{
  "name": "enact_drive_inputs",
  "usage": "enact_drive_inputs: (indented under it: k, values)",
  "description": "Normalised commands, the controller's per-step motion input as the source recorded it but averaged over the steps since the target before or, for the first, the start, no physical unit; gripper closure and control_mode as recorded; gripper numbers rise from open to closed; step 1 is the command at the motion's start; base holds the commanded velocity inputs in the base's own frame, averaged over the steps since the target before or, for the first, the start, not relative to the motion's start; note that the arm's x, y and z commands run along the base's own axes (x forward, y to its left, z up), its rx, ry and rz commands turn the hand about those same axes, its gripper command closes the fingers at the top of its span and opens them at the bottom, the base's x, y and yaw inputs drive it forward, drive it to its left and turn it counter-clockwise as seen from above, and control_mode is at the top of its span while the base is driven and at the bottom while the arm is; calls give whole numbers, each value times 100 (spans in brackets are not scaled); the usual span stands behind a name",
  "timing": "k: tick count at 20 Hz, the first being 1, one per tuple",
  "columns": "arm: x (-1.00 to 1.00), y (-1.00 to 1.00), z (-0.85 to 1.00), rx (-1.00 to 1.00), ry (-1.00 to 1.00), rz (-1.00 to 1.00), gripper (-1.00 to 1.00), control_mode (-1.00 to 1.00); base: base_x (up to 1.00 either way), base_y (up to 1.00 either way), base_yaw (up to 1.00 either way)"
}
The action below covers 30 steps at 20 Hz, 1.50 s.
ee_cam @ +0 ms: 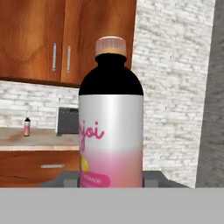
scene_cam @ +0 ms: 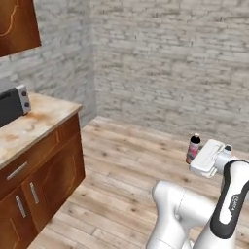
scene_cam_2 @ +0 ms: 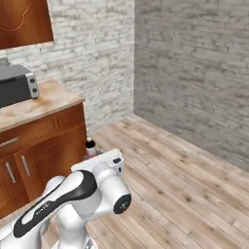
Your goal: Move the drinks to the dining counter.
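My gripper point(ee_cam: 111, 181) is shut on a drink, a dark bottle point(ee_cam: 111, 122) with a peach cap and a white-to-pink label, held upright. It rises above my white hand over the wooden floor, as the left base view point(scene_cam: 194, 147) and the right base view point(scene_cam_2: 90, 148) both show. The fingers point(ee_cam: 65, 179) press on the bottle's lower sides. Another drink, a tiny pink bottle with a black cap point(ee_cam: 27, 127), stands on a marbled counter beside a toaster. The dining counter is out of view.
A wooden cabinet with a marbled top point(scene_cam: 36, 127) and drawer handles stands to the left, carrying a grey toaster point(scene_cam: 13, 103). Brick walls point(scene_cam: 170, 63) meet in a corner ahead. Wooden floor point(scene_cam_2: 185, 185) lies open between them. Wooden wall cabinets point(ee_cam: 61, 39) hang above.
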Motion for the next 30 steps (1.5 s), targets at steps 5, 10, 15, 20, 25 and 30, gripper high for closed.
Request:
enact_drive_inputs:
  k: [5, 10, 15, 20, 25, 30]
  values:
    - [0, 0, 0, 0, 0, 0, 100, 100, -24, 14, -57]
    - [0, 0, 0, 0, 0, 0, 100, 100, -23, 25, -53]
    - [0, 0, 0, 0, 0, 0, 100, 100, -25, 22, -50]
    - [0, 0, 0, 0, 0, 0, 100, 100, -36, 16, -55]
    - [0, 0, 0, 0, 0, 0, 100, 100, -26, 12, -62]
    - [0, 0, 0, 0, 0, 0, 100, 100, -21, 8, -61]
